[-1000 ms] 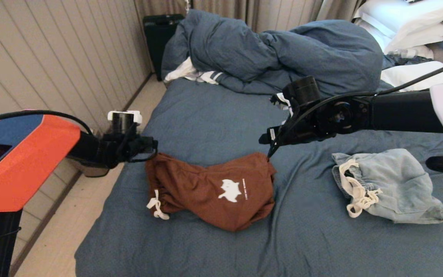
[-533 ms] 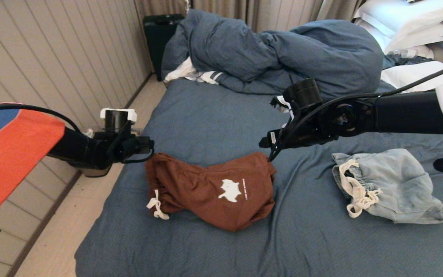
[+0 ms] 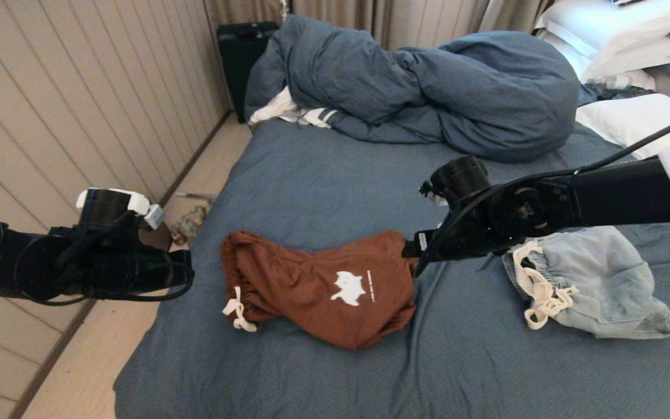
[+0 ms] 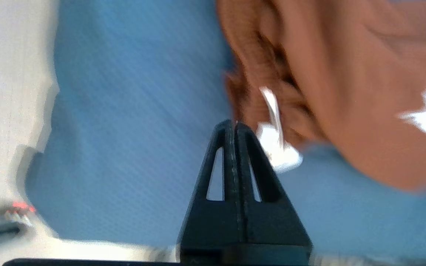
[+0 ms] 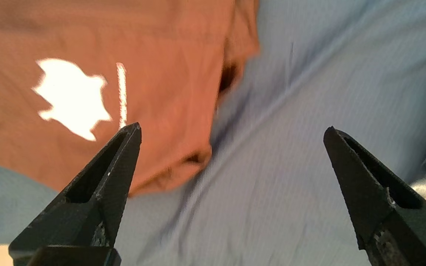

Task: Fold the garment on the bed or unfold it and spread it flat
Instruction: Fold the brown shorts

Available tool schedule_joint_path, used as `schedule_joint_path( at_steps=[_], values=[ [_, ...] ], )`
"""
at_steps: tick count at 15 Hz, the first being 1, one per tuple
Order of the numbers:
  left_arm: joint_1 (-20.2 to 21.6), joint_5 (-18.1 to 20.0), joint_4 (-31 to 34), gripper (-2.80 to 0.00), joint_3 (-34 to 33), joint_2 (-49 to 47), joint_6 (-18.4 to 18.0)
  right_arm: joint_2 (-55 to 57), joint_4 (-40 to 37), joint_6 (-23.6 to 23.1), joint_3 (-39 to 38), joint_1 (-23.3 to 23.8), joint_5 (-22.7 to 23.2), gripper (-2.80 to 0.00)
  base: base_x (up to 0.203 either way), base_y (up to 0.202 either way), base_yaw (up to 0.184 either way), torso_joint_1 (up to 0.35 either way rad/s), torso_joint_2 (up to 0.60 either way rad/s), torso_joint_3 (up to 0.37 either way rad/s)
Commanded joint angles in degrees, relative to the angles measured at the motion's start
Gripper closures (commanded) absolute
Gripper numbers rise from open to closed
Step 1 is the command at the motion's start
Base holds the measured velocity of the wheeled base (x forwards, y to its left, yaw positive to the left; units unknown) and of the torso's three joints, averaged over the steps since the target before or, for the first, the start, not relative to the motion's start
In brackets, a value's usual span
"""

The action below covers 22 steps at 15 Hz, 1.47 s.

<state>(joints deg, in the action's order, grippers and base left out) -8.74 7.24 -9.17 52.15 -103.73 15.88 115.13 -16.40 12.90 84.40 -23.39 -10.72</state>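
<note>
We see the bed (image 3: 312,180) with brown shorts (image 3: 323,288) bunched near its left edge and pale denim shorts (image 3: 597,285) toward its right edge. Left gripper (image 4: 234,125), fingers pressed together on nothing, hovers beyond the left edge; right gripper (image 5: 231,135), fingers spread wide, hangs between the two garments. A duvet (image 3: 428,81) is heaped at the far edge.

The left claw (image 4: 234,127) now hangs off the bed's (image 3: 312,174) left edge, away from the rust-brown shorts (image 3: 323,288) whose corner it was at a second ago, and its fingers are pressed together, empty. The right claw (image 5: 231,133), spread wide, sits lower, beside the shorts' right edge.
</note>
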Motion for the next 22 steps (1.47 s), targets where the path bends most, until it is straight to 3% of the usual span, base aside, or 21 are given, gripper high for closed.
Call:
schedule_joint_path(
  at_steps=[1, 9, 10, 21, 22],
  values=[
    [0.9, 4.54, 0.03, 0.0, -2.36, 1.02, 1.3, 1.44, -0.06, 0.75, -1.41, 0.01, -0.03, -2.8, 0.0, 0.0, 0.0, 0.0, 0.0, 0.0],
    [0.89, 4.42, -3.35, 0.0, -5.47, 0.12, 1.34, 7.66, 0.22, 2.67, 2.18, -1.92, -0.1, -2.8, 0.0, 0.0, 0.0, 0.0, 0.0, 0.0],
    [0.91, 4.21, -4.09, 0.0, -5.67, 0.02, 1.34, 7.66, 0.14, 2.75, 2.0, -1.92, -0.1, 0.0, 0.0, 0.0, 0.0, 0.0, 0.0, 0.0],
    [0.83, 4.19, -4.8, 0.0, -6.4, -0.95, 1.26, 9.5, 0.33, 4.31, 1.16, -3.06, -0.6, 0.0, 0.0, 0.0, 0.0, 0.0, 0.0, 0.0],
    [0.83, 4.19, -4.8, 0.0, -6.5, -0.86, 1.31, 9.62, 1.24, 4.51, 1.8, -3.0, -0.59, -2.8, 0.0, 0.0, 0.0, 0.0, 0.0, 0.0]
  ],
)
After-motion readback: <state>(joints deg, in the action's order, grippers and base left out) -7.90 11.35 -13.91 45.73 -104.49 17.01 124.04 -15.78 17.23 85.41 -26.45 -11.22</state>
